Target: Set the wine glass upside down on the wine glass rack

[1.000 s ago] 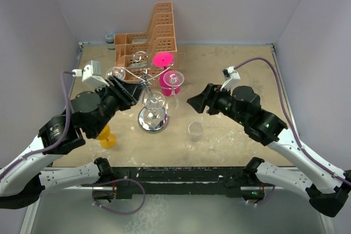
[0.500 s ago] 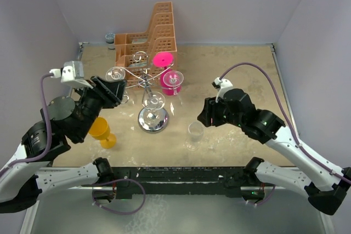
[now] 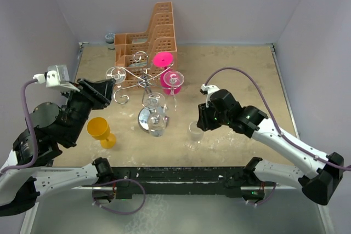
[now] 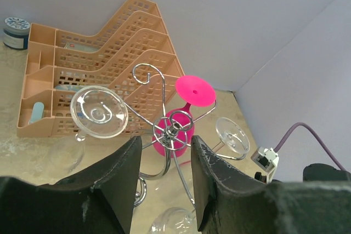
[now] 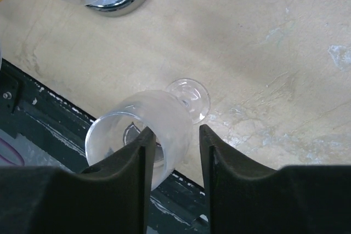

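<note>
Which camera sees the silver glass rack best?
The left wrist view: the rack sits in the middle, with its curly arms close and sharp. The top view shows it whole, shiny base included, but small. The right wrist view catches only the edge of that base.

Orange basket crowds the wine glass rack behind, yellow cup left; table right lies open
</note>
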`<state>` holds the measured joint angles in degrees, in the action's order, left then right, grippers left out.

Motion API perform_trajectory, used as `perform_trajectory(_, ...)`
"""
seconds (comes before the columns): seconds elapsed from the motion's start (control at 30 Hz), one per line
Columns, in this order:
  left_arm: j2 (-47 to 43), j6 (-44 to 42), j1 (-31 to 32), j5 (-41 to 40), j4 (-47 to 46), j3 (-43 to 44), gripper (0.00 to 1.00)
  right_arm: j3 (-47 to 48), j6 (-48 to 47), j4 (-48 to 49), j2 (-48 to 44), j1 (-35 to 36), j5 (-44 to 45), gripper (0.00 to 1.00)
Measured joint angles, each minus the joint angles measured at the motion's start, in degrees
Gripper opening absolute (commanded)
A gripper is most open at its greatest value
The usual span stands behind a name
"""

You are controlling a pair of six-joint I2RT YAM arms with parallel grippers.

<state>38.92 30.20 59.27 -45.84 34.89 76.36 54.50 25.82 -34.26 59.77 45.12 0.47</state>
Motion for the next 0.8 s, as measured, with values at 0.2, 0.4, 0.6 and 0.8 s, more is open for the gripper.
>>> perform_trajectory(0.2,-0.68,0.00,0.00,-1.07,0.15,-0.22,0.39,0.48,-1.01,0.28,4.46,0.92,0.68,0.20)
perform_trajectory(0.4,-1.05,0.02,0.00,-1.11,0.46,-0.22,0.39,2.67,-0.81,-0.59,7.85,2.21,4.81,0.00)
perform_trajectory(0.6,-1.05,0.09,0.00,-1.07,0.66,-0.17,0.39,6.27,-0.81,-3.78,9.11,2.51,10.95,0.00)
perform_trajectory(0.8,-1.05,0.20,0.00,-0.55,0.81,0.37,0.40,10.36,0.07,-6.80,9.29,2.51,18.86,0.00)
